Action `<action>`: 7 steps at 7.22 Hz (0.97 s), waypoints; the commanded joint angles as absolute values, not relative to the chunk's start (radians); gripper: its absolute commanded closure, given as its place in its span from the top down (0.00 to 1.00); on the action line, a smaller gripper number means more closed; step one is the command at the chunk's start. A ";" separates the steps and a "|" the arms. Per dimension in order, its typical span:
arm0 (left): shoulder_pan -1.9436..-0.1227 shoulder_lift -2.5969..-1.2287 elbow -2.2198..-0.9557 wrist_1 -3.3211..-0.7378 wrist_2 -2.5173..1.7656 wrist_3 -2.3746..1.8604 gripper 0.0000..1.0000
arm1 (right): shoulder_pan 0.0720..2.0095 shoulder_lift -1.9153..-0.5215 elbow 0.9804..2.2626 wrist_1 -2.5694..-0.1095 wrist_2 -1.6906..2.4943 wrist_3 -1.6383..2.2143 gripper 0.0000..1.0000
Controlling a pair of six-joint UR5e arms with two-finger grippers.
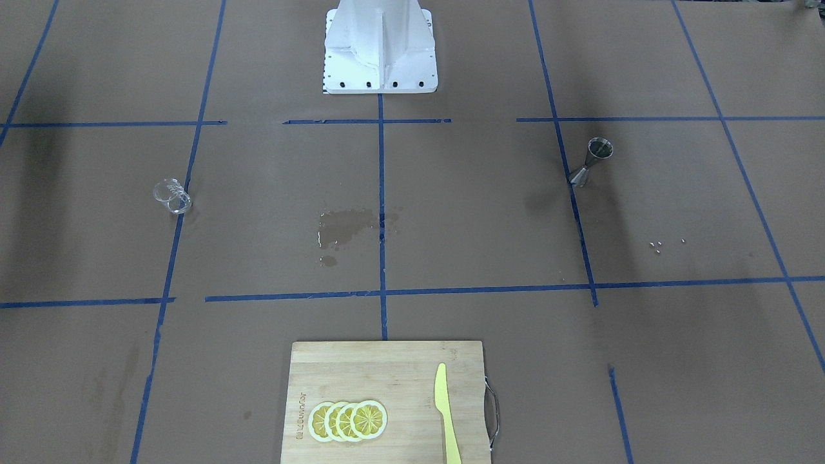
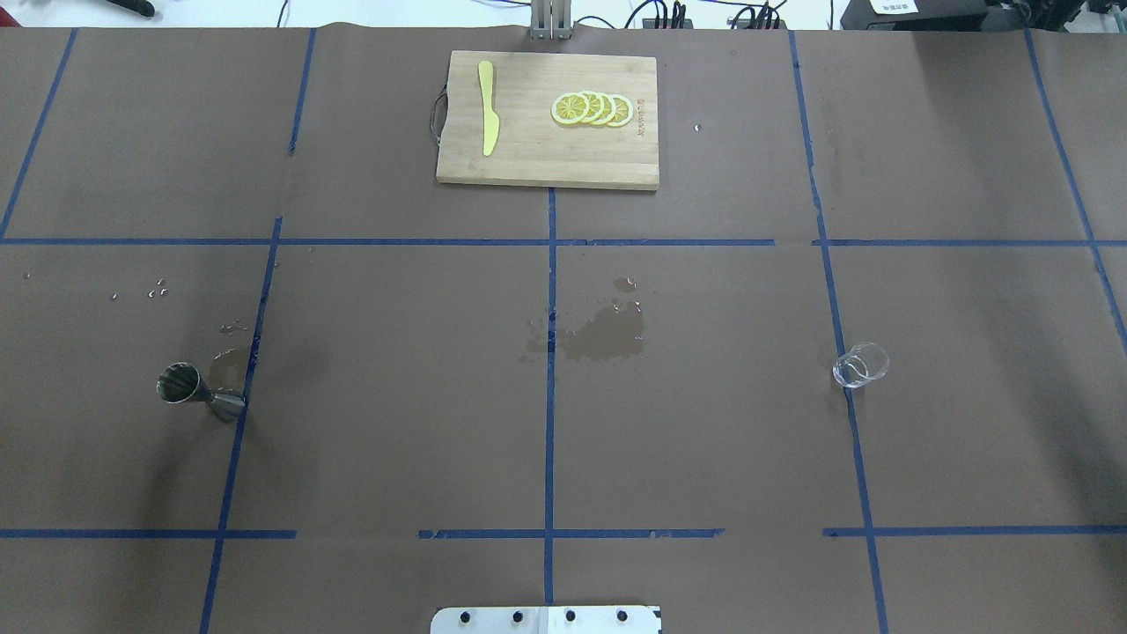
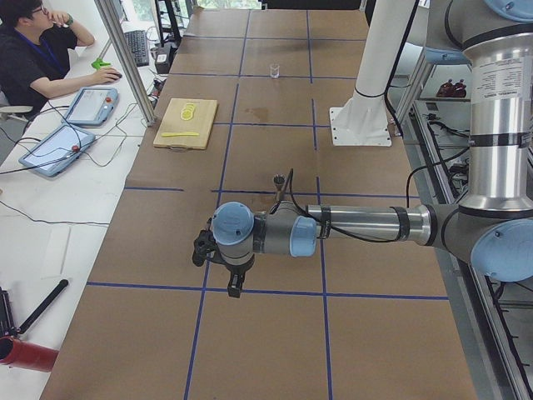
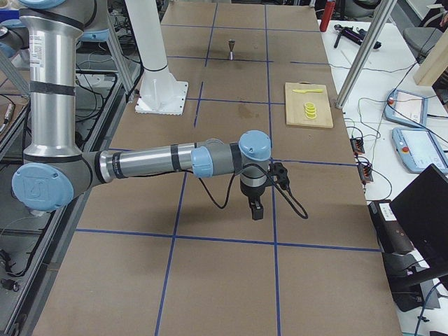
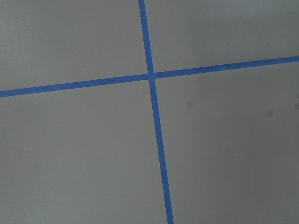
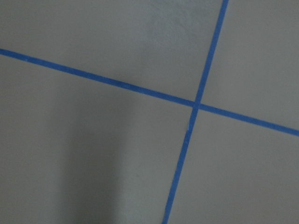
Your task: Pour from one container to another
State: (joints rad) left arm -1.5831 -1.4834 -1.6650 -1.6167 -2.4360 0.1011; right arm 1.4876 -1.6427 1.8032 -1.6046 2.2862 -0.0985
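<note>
The clear glass cup (image 1: 172,196) (image 2: 860,365) stands on the brown paper on the robot's right side, small and far in the exterior left view (image 3: 274,71). The steel jigger (image 1: 592,161) (image 2: 198,390) (image 3: 279,185) (image 4: 232,47) stands upright on the robot's left side, beside a blue tape line. The left gripper (image 3: 236,287) hangs over the table end, nearer the camera than the jigger. The right gripper (image 4: 257,210) hangs over the opposite end. Both show only in the side views, so I cannot tell whether they are open or shut. Both wrist views show only paper and tape.
A wooden cutting board (image 2: 528,158) with lemon slices (image 2: 592,108) and a yellow knife (image 2: 487,119) lies at the far middle edge. A wet patch (image 2: 607,335) darkens the centre. The white robot base (image 1: 380,48) stands at the near edge. A person (image 3: 33,50) sits beside the table.
</note>
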 commanded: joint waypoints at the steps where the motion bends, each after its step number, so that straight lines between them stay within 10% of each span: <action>1: -1.583 -1.489 -1.666 -1.617 -2.437 0.094 1.00 | 1.516 -1.657 1.802 -1.680 2.289 -0.130 1.00; 7: -1.588 -1.491 -1.667 -1.640 -2.357 0.098 1.00 | 1.516 -1.664 1.795 -1.675 2.280 -0.095 1.00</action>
